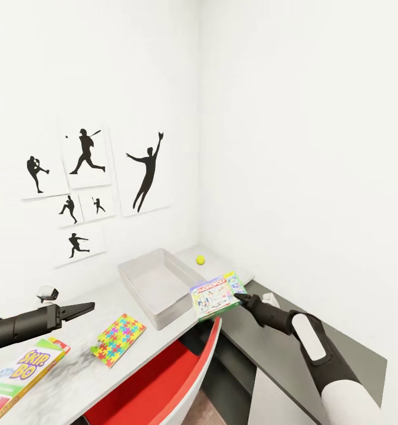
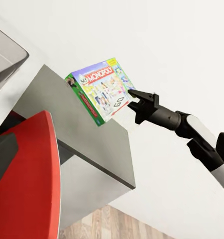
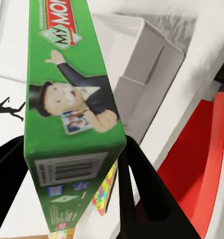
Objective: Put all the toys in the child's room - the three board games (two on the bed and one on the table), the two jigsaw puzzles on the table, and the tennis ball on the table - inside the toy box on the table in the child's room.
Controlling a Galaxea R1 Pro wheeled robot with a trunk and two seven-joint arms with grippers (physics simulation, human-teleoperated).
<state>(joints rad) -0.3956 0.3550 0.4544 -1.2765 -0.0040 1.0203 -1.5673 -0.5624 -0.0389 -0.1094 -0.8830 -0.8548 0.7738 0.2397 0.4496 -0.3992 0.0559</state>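
right pincer (image 1: 241, 295) holds green-edged board game (image 1: 213, 295) beside toy box (image 1: 157, 283).

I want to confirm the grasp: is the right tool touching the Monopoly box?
Touching. In the right wrist view, the right tool has its two black fingers pressed on both sides of the green Monopoly box; the left wrist view shows it held up.

The green-edged printed cardboard game box (image 3: 72, 114) looked glossy; the light grey plastic toy bin (image 1: 157, 283) and white desk top (image 1: 75, 354) appeared smooth, matt
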